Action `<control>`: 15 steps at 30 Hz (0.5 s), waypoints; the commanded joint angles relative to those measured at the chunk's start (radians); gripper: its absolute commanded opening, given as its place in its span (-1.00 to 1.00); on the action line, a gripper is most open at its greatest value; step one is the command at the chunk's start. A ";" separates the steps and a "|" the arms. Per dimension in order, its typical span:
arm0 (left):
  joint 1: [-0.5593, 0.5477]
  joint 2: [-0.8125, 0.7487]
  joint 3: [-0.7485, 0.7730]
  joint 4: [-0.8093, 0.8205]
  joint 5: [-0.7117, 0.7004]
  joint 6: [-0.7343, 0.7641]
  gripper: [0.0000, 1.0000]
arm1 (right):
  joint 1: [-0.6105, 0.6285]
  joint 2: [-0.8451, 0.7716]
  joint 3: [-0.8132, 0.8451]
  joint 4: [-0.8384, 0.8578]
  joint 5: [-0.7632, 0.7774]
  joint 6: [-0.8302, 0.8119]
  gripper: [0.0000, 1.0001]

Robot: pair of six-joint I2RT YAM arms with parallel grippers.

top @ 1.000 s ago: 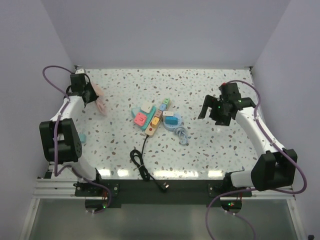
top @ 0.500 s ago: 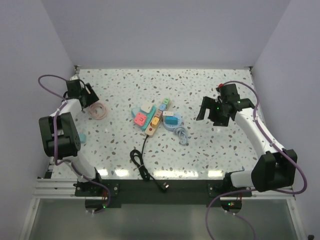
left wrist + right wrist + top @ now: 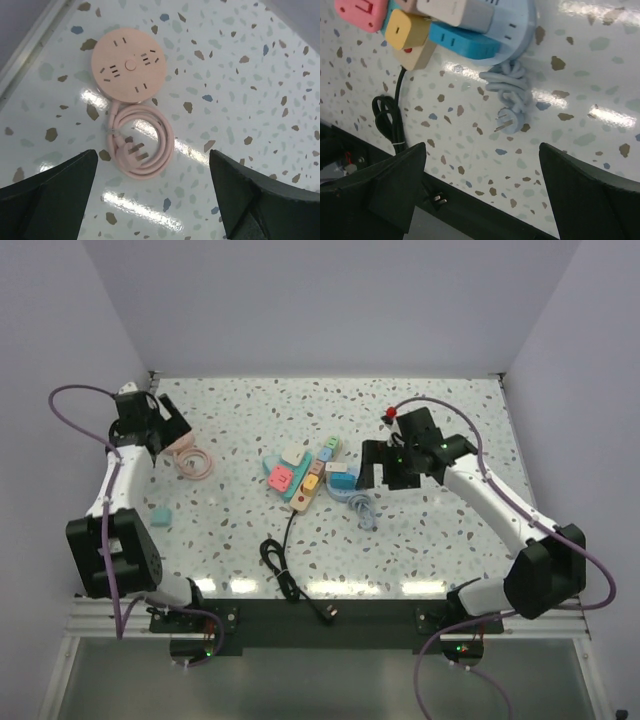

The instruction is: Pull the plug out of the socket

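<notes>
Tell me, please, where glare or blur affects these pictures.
Top view: sharp, with a bright glare strip along the table's near edge. Left wrist view: white glare patches beside the pink cord, otherwise crisp. Right wrist view: glare streaks near the grey cord; the right claw is dark and slightly soft in the foreground.

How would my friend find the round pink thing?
Look at the far left of the speckled table, by the left gripper. A flat disc lies there alone. It is the only round pink one, with its pink cord coiled beside it.
</notes>
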 commanded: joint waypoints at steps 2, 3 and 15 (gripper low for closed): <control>0.001 -0.179 0.042 -0.231 -0.159 -0.029 0.95 | 0.145 0.069 0.092 0.047 -0.010 -0.024 0.97; 0.001 -0.191 0.032 -0.294 -0.217 -0.016 0.94 | 0.157 0.080 0.099 0.051 -0.005 -0.012 0.97; 0.008 -0.148 -0.187 -0.431 -0.438 -0.042 1.00 | 0.240 0.287 0.303 -0.038 -0.026 -0.044 0.97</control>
